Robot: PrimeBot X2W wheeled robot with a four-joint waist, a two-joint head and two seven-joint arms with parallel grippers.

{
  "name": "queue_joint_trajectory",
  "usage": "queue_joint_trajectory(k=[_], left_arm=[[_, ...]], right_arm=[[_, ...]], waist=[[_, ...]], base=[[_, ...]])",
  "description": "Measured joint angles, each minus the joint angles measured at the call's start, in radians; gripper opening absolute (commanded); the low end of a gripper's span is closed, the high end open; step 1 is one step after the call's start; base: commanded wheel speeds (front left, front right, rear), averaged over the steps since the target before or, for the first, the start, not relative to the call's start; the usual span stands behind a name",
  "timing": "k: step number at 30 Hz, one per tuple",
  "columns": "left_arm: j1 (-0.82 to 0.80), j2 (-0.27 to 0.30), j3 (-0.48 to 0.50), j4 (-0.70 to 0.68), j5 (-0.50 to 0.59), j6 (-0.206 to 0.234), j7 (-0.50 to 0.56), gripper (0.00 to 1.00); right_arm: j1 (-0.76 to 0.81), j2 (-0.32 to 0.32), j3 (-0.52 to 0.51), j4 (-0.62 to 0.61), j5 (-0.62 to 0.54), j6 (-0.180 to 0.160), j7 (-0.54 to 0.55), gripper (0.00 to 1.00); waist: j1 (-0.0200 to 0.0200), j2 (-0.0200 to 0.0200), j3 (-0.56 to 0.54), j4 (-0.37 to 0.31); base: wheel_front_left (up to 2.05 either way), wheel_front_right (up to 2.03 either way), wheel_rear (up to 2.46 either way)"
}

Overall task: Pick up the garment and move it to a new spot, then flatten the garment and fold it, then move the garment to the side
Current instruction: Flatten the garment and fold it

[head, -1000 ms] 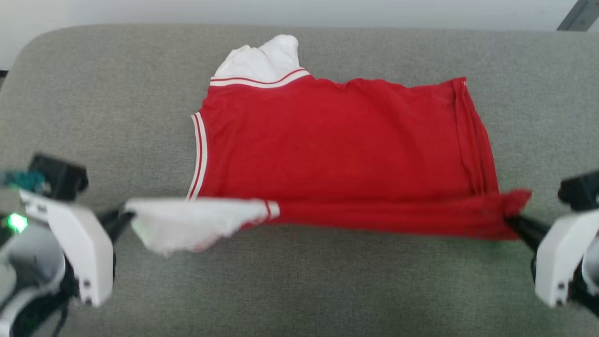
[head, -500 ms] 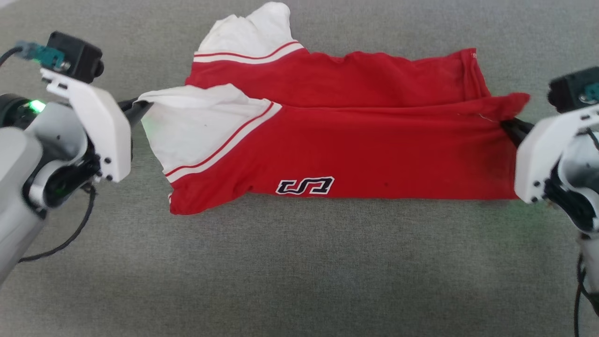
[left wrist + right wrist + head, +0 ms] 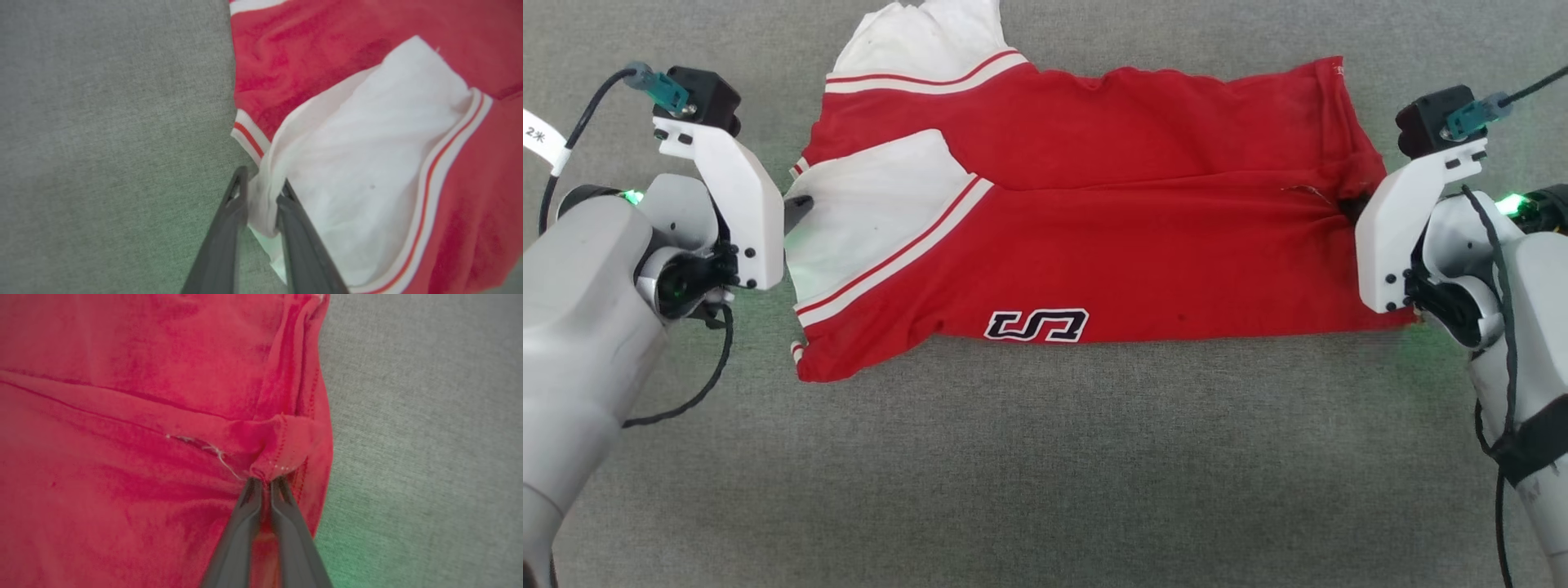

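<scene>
The garment (image 3: 1094,229) lies folded lengthwise on the grey cloth-covered table (image 3: 1045,457), its far sleeve cut off at the top. The left tool (image 3: 263,179) pinches the near white sleeve. The right tool (image 3: 265,481), its fingertips showing just left of its housing in the head view, pinches the red hem.

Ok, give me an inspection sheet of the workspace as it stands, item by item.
Surface: grey woven fabric surface, flat.
Job's things: red T-shirt lying on it, with a near layer folded up over the rest. One white sleeve is on top and the other sleeve is at the far edge. Black lettering sits by the near edge.
Clutter: nothing seen.
Grippers: the left gripper has the white sleeve's edge between its fingers. The right gripper pinches the bunched red hem, fingers nearly together.
Cables: a black cable loops under the left wrist. Another cable leaves the right wrist camera.
Surroundings: nothing seen.
</scene>
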Motion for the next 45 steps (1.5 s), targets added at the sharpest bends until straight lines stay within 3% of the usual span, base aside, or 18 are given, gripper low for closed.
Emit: queue_joint_trajectory(k=[1, 6, 12, 18, 25, 31, 37, 41, 42, 43, 45], left_arm=[[-0.006, -0.005, -0.001, 0.013, -0.001, 0.000, 0.005, 1.00], [-0.037, 0.003, 0.009, 0.032, -0.035, -0.003, 0.012, 1.00], [-0.032, 0.068, 0.015, -0.042, -0.048, 0.004, 0.038, 1.00], [0.070, 0.160, 0.016, -0.248, -0.071, 0.085, 0.068, 1.00], [0.238, 0.285, 0.016, -0.562, -0.128, 0.261, 0.096, 1.00], [0.344, 0.351, 0.014, -0.699, -0.167, 0.380, 0.099, 1.00], [0.381, 0.350, 0.022, -0.670, -0.189, 0.419, 0.078, 1.00], [0.388, 0.326, 0.027, -0.597, -0.219, 0.402, 0.081, 1.00], [0.388, 0.322, 0.028, -0.583, -0.223, 0.391, 0.087, 0.40], [0.386, 0.318, 0.026, -0.569, -0.222, 0.381, 0.088, 0.00], [0.383, 0.307, 0.026, -0.540, -0.222, 0.366, 0.088, 0.00]], right_arm=[[-0.007, 0.001, 0.007, 0.010, 0.003, 0.000, -0.005, 1.00], [-0.014, -0.012, 0.035, 0.011, 0.024, -0.001, -0.047, 1.00], [0.031, -0.034, -0.021, -0.094, 0.034, -0.001, -0.129, 1.00], [0.146, -0.009, -0.136, -0.264, -0.012, -0.001, -0.216, 1.00], [0.297, 0.088, -0.268, -0.489, -0.085, -0.001, -0.257, 1.00], [0.393, 0.188, -0.336, -0.642, -0.137, -0.001, -0.276, 1.00], [0.467, 0.240, -0.350, -0.693, -0.143, -0.001, -0.251, 1.00], [0.498, 0.237, -0.325, -0.681, -0.126, -0.001, -0.198, 1.00], [0.503, 0.234, -0.320, -0.672, -0.119, -0.001, -0.181, 1.00], [0.506, 0.231, -0.317, -0.663, -0.113, -0.001, -0.163, 1.00], [0.507, 0.220, -0.312, -0.638, -0.106, -0.001, -0.118, 1.00]], waist=[[0.0000, 0.0000, -0.003, -0.001], [0.0000, 0.0000, -0.026, -0.003], [0.0000, 0.0000, -0.058, 0.001], [0.0000, 0.0000, -0.082, -0.001], [0.0000, 0.0000, -0.080, -0.024], [0.0000, 0.0000, -0.060, -0.056], [0.0000, 0.0000, -0.041, -0.091], [0.0000, 0.0000, -0.036, -0.110], [0.0000, 0.0001, -0.036, -0.112], [0.0000, 0.0001, -0.036, -0.114], [0.0000, 0.0001, -0.037, -0.115]], base=[[0.00, 0.00, 0.00], [0.00, 0.00, 0.00], [0.00, 0.00, 0.00], [0.00, 0.00, 0.00], [0.00, 0.00, 0.00], [0.00, 0.00, 0.00], [0.00, 0.00, 0.00], [0.00, 0.00, 0.00], [0.00, 0.00, 0.00], [0.00, 0.00, 0.00], [0.00, 0.00, 0.00]])
